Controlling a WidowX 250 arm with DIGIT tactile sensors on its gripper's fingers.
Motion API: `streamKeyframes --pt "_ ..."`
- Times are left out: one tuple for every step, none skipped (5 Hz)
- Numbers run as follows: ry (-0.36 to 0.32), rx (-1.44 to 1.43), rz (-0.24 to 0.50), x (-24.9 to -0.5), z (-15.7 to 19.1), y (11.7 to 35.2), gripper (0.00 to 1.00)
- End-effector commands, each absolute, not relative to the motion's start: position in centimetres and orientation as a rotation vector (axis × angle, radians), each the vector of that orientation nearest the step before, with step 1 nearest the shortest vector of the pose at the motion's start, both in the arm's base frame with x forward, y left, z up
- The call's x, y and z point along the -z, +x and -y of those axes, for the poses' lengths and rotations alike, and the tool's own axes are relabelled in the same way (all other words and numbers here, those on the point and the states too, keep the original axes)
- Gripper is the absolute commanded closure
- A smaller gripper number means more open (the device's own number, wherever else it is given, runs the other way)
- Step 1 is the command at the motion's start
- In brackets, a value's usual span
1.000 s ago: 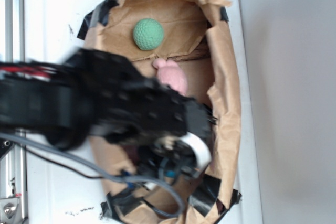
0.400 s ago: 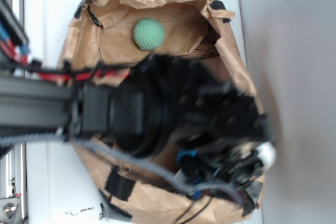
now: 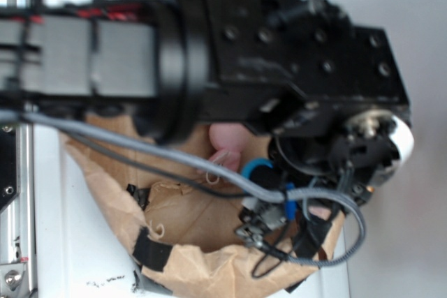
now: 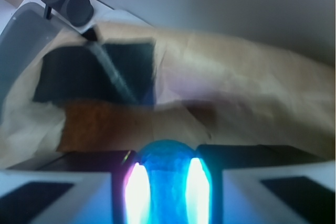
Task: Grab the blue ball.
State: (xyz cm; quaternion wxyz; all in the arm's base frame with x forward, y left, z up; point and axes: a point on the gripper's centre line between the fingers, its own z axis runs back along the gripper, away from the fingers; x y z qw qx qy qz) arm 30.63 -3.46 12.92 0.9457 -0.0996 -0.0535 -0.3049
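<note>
We are clamping the gripper (image 4: 167,187) on the blue ball (image 4: 167,156), which is sitting between the jaws, lit bright on both sides. To finish well, we are judging that the squeeze should stay steady while lifting straight clear of the paper bag (image 4: 247,98) ahead of the jaws. Compared with a moment ago, the arm (image 3: 209,54) is sitting higher in the exterior view, now covering the green ball, with the pink plush toy (image 3: 227,141) peeking beneath it

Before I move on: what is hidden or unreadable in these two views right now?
- Exterior: the arm covers most of the paper bag; only part of the pink toy shows.
- Exterior: the gripper is hidden behind the wrist.
- Wrist: the blue ball is cut by the bottom edge, glare-washed; grip contact unclear.
</note>
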Motion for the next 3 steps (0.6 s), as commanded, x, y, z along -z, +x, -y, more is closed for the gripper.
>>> streamKeyframes --pt "-0.079 0.332 0.134 -18.8 -3.2 29.3 1.00" --pt "-0.066 0.329 0.233 -20.2 -5.7 27.4 1.00" --pt "0.003 0.344 0.326 -20.0 -5.6 26.2 1.00"
